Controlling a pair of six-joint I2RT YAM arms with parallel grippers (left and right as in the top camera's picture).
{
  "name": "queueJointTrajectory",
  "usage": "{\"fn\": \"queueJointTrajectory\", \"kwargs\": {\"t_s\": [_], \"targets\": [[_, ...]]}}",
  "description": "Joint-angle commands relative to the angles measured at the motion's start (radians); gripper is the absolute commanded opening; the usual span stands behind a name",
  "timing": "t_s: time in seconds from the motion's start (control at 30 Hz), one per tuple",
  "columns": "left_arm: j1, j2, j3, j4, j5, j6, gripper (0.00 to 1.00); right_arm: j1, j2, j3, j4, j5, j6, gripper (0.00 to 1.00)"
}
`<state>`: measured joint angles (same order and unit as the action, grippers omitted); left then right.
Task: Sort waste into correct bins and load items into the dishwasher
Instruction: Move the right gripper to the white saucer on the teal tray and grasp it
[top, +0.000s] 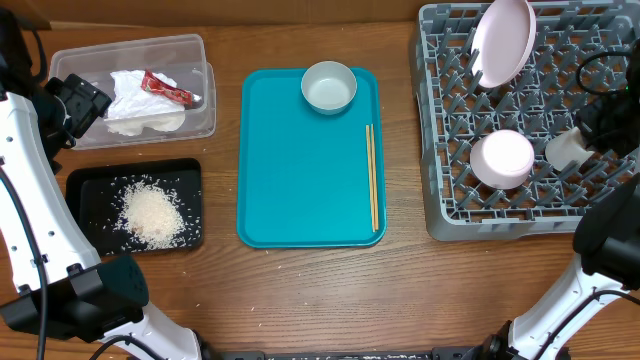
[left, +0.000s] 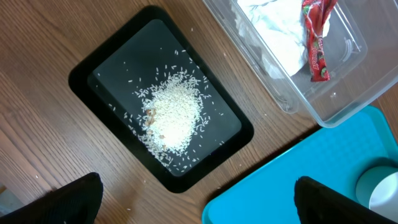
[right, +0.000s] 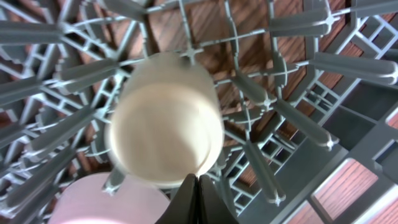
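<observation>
The clear tub holds the napkin and the red wrapper. Rice lies in the black tray. A small pale bowl and the chopsticks lie on the teal tray. The grey rack holds an upright plate, an upturned bowl and a cup on its side. My left gripper is open and empty, high above the black tray's corner. My right gripper is shut, its tips at the cup's rim.
A few loose rice grains lie on the wood by the black tray. The rack's upright pegs stand close around the cup and my right fingers. Both arms' bases stand at the table's front edge.
</observation>
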<state>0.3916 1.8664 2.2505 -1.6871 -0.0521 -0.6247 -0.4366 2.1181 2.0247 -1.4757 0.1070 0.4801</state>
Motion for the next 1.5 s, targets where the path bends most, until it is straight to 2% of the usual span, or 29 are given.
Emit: {"fn": "queueJointTrajectory", "kwargs": {"t_s": [0.0,0.13,0.23,0.3,0.4,0.57,0.63,0.73,0.93,1.1,1.23,1.4,1.47], "targets": [[0.001,0.003,0.002,-0.002,0.0,0.016,1.0,0.045,-0.097,0.076,0.005,-0.1,-0.047,0.04],[0.001,0.003,0.002,-0.002,0.0,0.016,1.0,0.156,-0.187,0.085,0.121,-0.418,-0.198,0.06],[0.001,0.003,0.002,-0.002,0.0,0.016,1.0,0.262,-0.2,0.085,0.241,-0.53,-0.218,0.18],[0.001,0.003,0.002,-0.002,0.0,0.016,1.0,0.356,-0.19,0.077,0.346,-0.534,-0.219,0.29],[0.001,0.003,0.002,-0.001,0.0,0.016,1.0,0.497,-0.157,0.05,0.499,-0.478,-0.22,0.53],[0.001,0.003,0.002,0.0,0.0,0.016,1.0,0.704,-0.037,0.042,0.676,-0.346,-0.355,0.81],[0.001,0.003,0.002,0.0,0.0,0.016,1.0,0.776,0.032,0.042,0.74,-0.266,-0.387,0.87],[0.001,0.004,0.002,0.0,0.0,0.016,1.0,0.851,0.127,0.042,0.804,-0.159,-0.426,0.87],[0.001,0.004,0.002,0.0,0.0,0.016,1.0,0.926,0.235,0.042,0.84,-0.127,-0.521,0.84],[0.001,0.003,0.002,0.0,0.0,0.016,1.0,0.961,0.266,0.042,0.827,-0.127,-0.537,0.74],[0.001,0.004,0.002,0.0,0.0,0.016,1.0,0.98,0.274,0.04,0.817,-0.127,-0.537,0.73],[0.001,0.003,0.002,0.0,0.0,0.016,1.0,0.986,0.313,0.04,0.809,-0.121,-0.541,0.67],[0.001,0.004,0.002,0.0,0.0,0.016,1.0,0.986,0.337,0.04,0.805,-0.106,-0.541,0.59]]}}
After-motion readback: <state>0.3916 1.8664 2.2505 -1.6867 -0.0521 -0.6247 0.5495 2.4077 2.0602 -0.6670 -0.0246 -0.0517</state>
